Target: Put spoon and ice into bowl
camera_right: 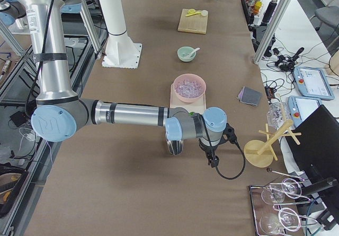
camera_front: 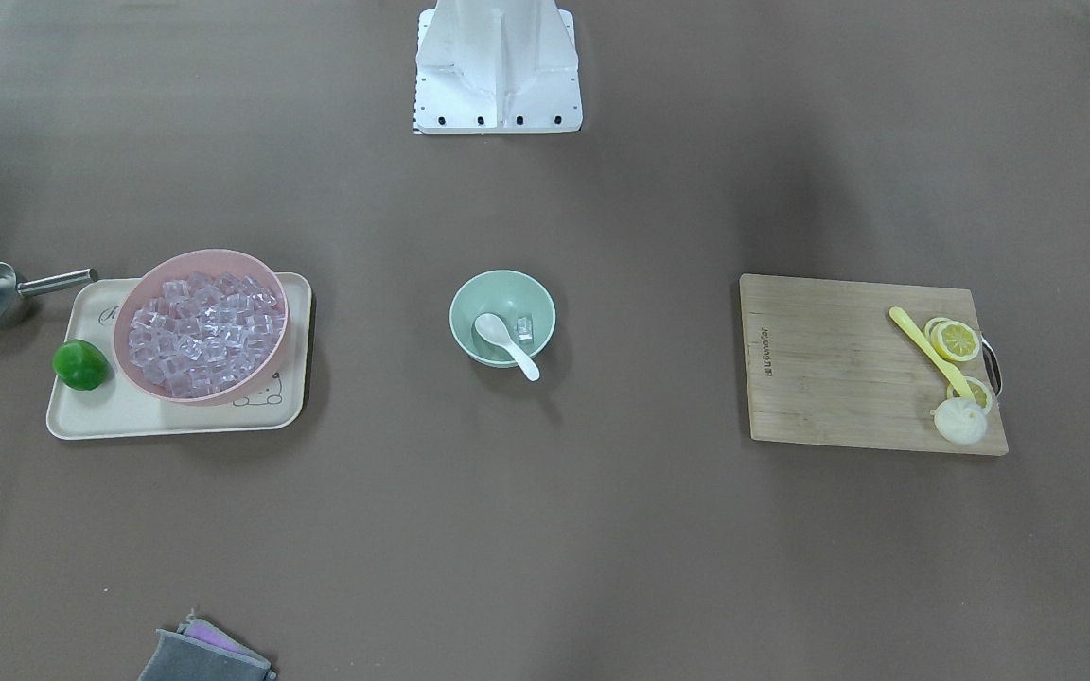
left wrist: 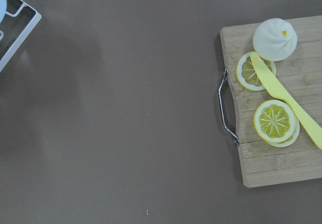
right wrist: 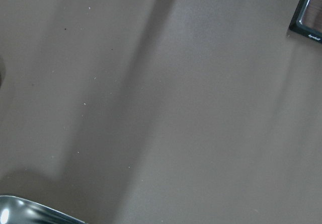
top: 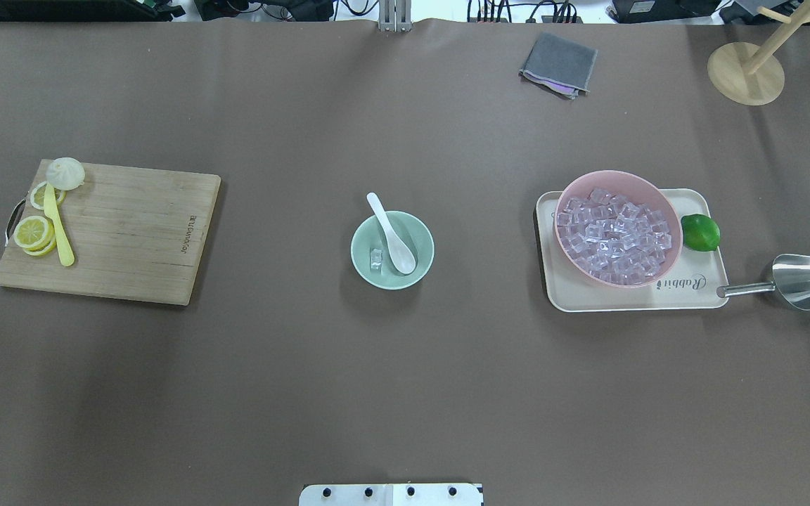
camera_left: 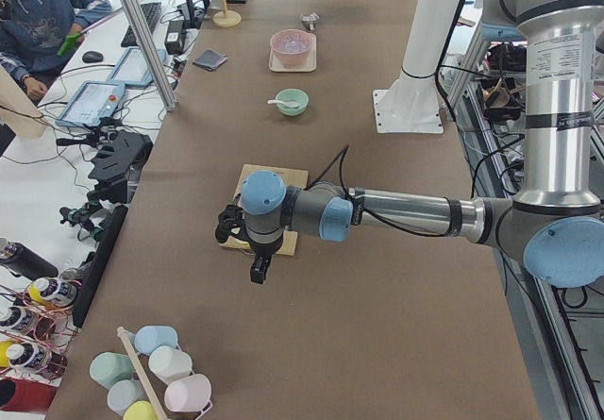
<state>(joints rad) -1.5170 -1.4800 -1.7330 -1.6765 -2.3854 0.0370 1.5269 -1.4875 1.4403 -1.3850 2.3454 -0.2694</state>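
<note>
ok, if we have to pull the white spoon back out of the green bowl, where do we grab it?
Grip the spoon by its handle tip, straight down from above. The scoop sits inside the bowl next to the ice, walled in; the handle leans on the rim away from the robot and sticks out past it, free on both sides. Jaws across its narrow width, probably.

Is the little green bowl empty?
No, the green bowl holds the white spoon, its handle sticking out over the rim, and one clear ice cube beside the scoop.
</note>
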